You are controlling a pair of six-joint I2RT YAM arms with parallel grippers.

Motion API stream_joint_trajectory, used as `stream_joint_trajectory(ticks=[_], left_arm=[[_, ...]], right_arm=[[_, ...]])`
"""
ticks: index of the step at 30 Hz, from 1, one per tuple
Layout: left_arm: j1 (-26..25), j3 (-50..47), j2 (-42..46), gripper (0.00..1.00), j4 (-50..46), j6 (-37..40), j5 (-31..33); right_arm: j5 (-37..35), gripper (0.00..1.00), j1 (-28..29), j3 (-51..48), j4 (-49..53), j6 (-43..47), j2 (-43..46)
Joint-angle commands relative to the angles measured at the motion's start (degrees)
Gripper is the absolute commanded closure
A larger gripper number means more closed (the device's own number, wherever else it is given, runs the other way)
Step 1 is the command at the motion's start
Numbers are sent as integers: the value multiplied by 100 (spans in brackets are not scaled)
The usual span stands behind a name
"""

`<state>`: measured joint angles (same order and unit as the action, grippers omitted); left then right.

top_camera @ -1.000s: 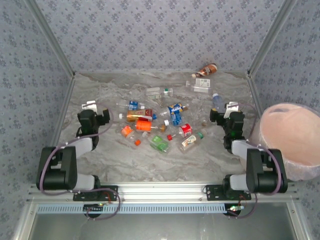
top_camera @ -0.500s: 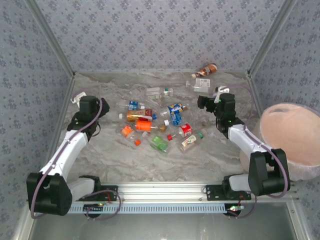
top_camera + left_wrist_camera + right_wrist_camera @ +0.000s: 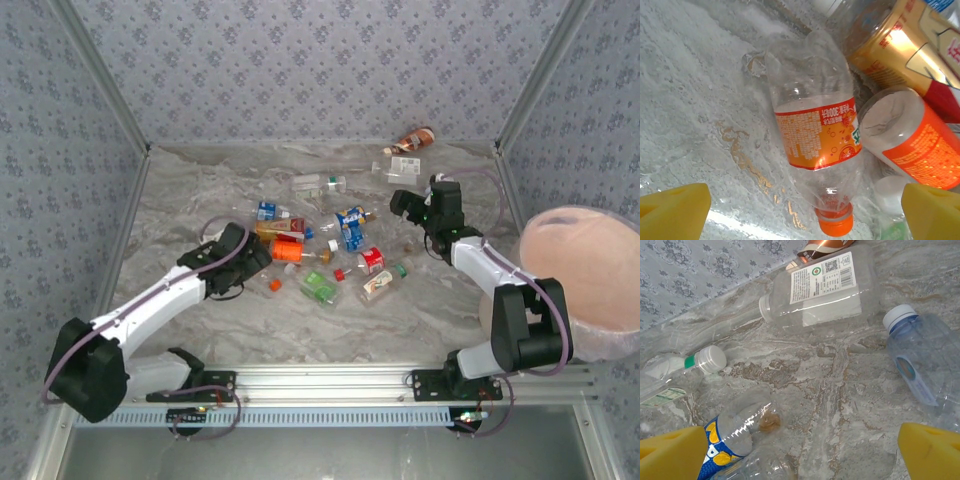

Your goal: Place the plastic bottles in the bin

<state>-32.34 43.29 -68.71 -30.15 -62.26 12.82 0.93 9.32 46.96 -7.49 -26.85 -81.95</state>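
The marbled table [image 3: 420, 320] holds scattered plastic bottles [image 3: 350, 228] left of the bin [image 3: 585, 265]. Left gripper [image 3: 805, 210] and right gripper [image 3: 802, 452] hang there, jaws spread.

White arms [image 3: 160, 300], black joints [image 3: 92, 372], purple cables [image 3: 50, 370]

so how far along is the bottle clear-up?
Done: nothing; no bottle visible in the bin. In hand: nothing held. The left gripper hangs open over the orange-label bottle, the right gripper open near the pale blue bottle. Left: all the plastic bottles, lying on the table.
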Motion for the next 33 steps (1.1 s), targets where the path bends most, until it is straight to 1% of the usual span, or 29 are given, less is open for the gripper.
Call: stream_joint_trajectory(ticks=[1, 4, 8, 11, 17, 21, 24, 27, 30, 33], left_arm=[[-9, -14, -212, 2, 438, -263, -107], [-18, 101, -431, 2, 819, 76, -354], [-18, 269, -827, 2, 831, 172, -508], [-27, 233, -1141, 2, 1077, 55, -724], [-140, -126, -1333, 3, 1135, -443, -573], [-159, -361, -1409, 7, 1563, -364, -728], [-159, -149, -1753, 12, 1344, -266, -910], [-159, -90, -1932, 14, 1377, -159, -921], [-159, 31, -2063, 20, 1230, -2, -760], [-159, -65, -2094, 28, 1469, 75, -839]], right_arm=[[207, 0, 36, 137, 331, -232, 62], [286, 0, 44, 118, 440, -213, 92], [255, 0, 49, 222, 553, -202, 118], [207, 0, 57, 284, 602, -171, 138], [86, 0, 88, 315, 757, -86, 162], [-55, 0, 104, 314, 894, -5, 172], [-85, 0, 112, 335, 963, 18, 176], [-101, 0, 129, 375, 1037, 57, 180], [-158, 0, 166, 379, 1091, 68, 198], [-187, 0, 188, 367, 1126, 97, 222]])
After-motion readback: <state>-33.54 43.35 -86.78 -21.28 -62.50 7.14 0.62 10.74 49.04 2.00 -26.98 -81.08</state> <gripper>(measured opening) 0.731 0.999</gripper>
